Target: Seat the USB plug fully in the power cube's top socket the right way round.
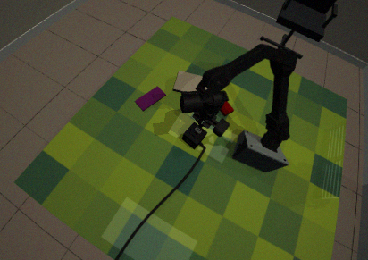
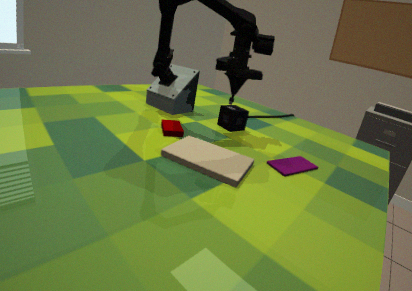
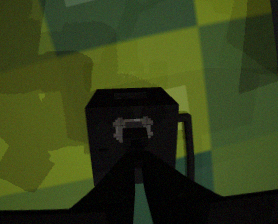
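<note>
USB plug, a small dark piece, right at the top socket of the power cube, and how deep it sits I can't tell. From the near side of the counter, a checkered green top: here's the pale, flat-faced block, with the thin purple slab beside it, toward the right-hand corner in the exterior view. Farther back, a small red block, smooth and boxy.

Beyond that, the matte black power cube, well in from the edges, with a pale metallic outline around its socket. A black cable leaves its side and runs to the far edge. Tapered and dark, the gripper comes straight down over the cube, fingers nearly together, clamped on the plug and hiding much of it. The plug's long axis looks upright, lower end toward the socket; which way round it's turned, I can't tell. Farther still, the wedge-shaped grey base well in from the far edge.
</note>
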{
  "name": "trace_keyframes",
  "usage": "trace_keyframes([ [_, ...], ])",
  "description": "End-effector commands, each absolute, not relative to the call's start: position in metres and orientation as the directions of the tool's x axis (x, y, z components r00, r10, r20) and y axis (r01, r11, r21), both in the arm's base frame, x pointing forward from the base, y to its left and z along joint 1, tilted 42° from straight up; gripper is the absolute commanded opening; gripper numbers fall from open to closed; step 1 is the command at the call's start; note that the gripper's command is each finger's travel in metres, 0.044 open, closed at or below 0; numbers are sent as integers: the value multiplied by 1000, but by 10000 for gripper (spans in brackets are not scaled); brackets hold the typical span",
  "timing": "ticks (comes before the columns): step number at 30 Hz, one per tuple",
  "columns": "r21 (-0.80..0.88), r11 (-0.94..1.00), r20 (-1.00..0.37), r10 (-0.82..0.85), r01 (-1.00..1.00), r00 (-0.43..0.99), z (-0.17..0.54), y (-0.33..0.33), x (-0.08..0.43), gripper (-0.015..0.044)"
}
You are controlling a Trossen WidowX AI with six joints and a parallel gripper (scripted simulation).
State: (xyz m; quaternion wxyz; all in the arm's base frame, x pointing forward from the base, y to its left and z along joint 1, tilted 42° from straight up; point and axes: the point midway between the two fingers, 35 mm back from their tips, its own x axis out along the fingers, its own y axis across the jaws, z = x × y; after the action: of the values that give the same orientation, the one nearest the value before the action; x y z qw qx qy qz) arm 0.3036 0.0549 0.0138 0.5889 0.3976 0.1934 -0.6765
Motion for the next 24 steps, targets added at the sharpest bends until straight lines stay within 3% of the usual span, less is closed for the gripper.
trace_keyframes([
  [1,205,-231,-772,-636,951,12,14,56,304,0],
  [24,207,-232,-784,-620,950,19,11,55,304,0],
])
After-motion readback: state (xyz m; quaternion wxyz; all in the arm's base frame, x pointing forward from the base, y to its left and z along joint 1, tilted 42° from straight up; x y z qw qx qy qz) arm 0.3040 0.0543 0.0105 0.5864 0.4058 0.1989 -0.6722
